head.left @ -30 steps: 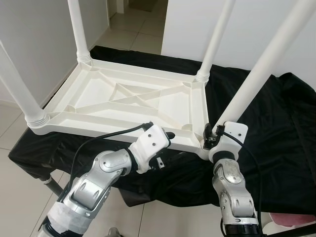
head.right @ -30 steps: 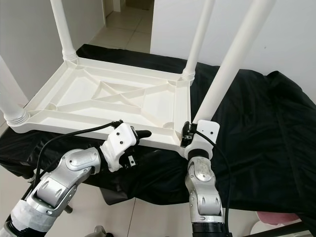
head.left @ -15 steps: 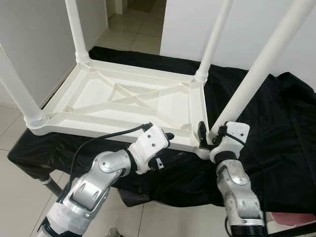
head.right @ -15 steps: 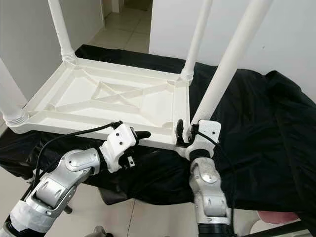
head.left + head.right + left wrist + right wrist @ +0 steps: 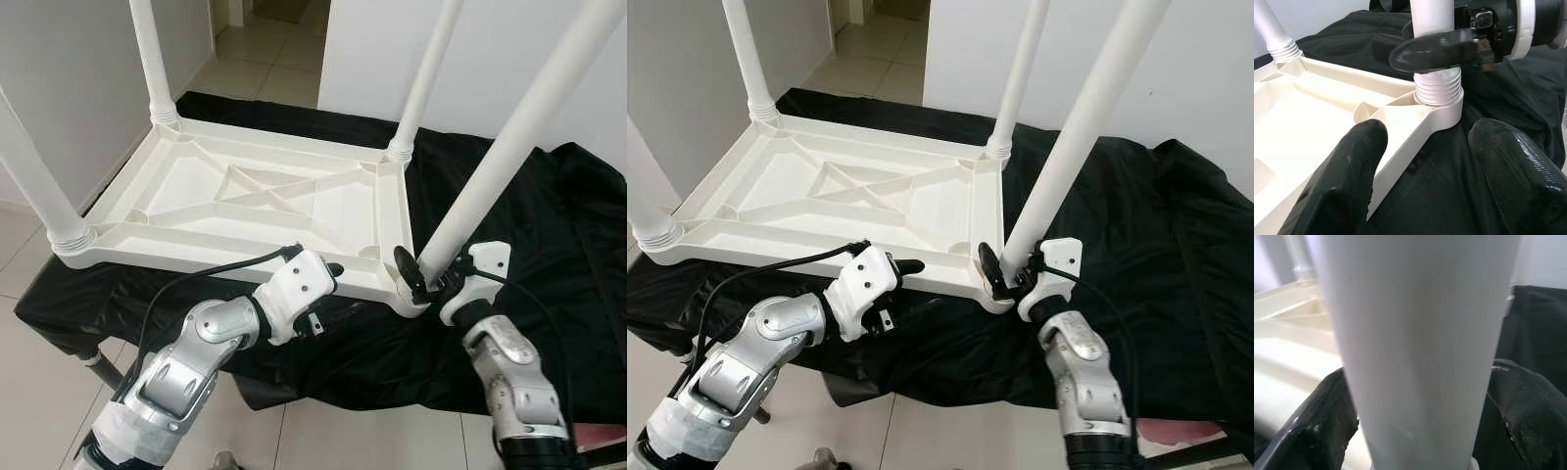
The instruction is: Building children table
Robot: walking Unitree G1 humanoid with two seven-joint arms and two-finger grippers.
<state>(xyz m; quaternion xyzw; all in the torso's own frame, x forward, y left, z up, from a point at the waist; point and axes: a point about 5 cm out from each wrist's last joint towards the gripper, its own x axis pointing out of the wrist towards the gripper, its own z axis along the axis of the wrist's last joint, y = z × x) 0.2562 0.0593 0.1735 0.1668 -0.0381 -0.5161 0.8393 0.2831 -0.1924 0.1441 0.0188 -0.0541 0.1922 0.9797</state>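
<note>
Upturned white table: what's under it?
A black cloth lies under the upturned table, draped over a support. A dark leg shows at the left; the rest is covered.

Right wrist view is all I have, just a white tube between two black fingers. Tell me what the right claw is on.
Observer: The right claw is closed around the near right leg of the upturned white table, just above its threaded base.
Operator: Report the left claw.
Observer: The left claw is open, hovering by the table's near edge, pointed at that same leg's socket.
Operator: Count the fitted legs.
Observer: Four legs stand up from the corners; the table rests on a black cloth.
</note>
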